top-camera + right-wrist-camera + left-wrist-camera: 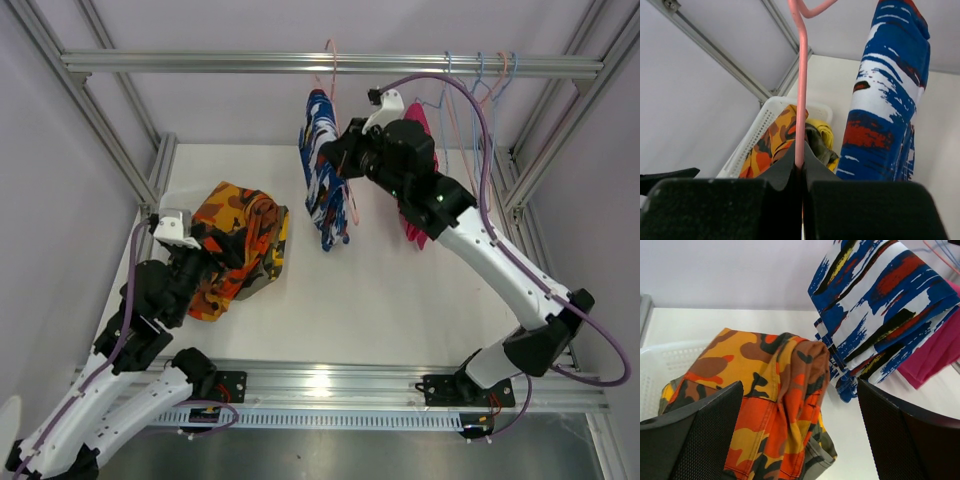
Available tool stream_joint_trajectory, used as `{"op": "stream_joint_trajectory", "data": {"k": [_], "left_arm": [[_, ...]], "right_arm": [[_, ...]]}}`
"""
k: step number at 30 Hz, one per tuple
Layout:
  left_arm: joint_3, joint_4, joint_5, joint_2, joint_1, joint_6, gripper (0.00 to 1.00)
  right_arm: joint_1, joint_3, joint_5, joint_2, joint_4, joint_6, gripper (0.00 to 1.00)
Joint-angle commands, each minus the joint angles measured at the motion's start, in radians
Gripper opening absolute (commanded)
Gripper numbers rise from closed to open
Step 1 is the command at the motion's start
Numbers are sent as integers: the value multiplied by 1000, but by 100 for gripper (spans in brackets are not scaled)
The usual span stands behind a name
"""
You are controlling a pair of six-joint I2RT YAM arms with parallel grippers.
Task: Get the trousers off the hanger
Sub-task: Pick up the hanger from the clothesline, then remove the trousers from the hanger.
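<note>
Desk (400, 290) of smooth matt white fills the floor of a cell framed in ribbed aluminium bars, with pale, plain walls on every side. A straight aluminium rail (200, 62) crosses the far side. From the middle of the rail a thin pink wire hanger (801, 75) hangs, carrying the blue-red-white patterned trousers (322, 170), a limp fold of woven cloth with brush-stroke blotches. The right pincer (801, 172) is pressed together on the hanger's wire just beside that cloth, its black fingers meeting around the pink strand. Under the rail further right the plain magenta pink trousers (418, 125) hang, partly hidden by the right arm. At the rail's right end several bare wire hangers (480, 75) hook on. Below the rail's left end a white perforated plastic basket (752, 137) holds the crumpled orange camouflage trousers (235, 245), with plain yellow cloth (822, 132) showing beneath. The left pincer (799, 385) is spread wide above that heap, its textured black fingers holding nothing.
</note>
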Motion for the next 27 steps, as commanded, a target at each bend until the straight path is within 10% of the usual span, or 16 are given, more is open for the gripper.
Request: {"op": "stream_joint_trajectory", "data": {"k": [1,11,27], "left_arm": [[6,26,-8,28,-65,46,99],[75,-57,-277,108,-330,28,99],[79,-589,-958,356,-937,-699,99]], "right_arm": [[119,-12,245,-173,164,-120,0],[425,-129,793,-222,102,-225,0],[446,-471,1020,-334,29,60,0]]}}
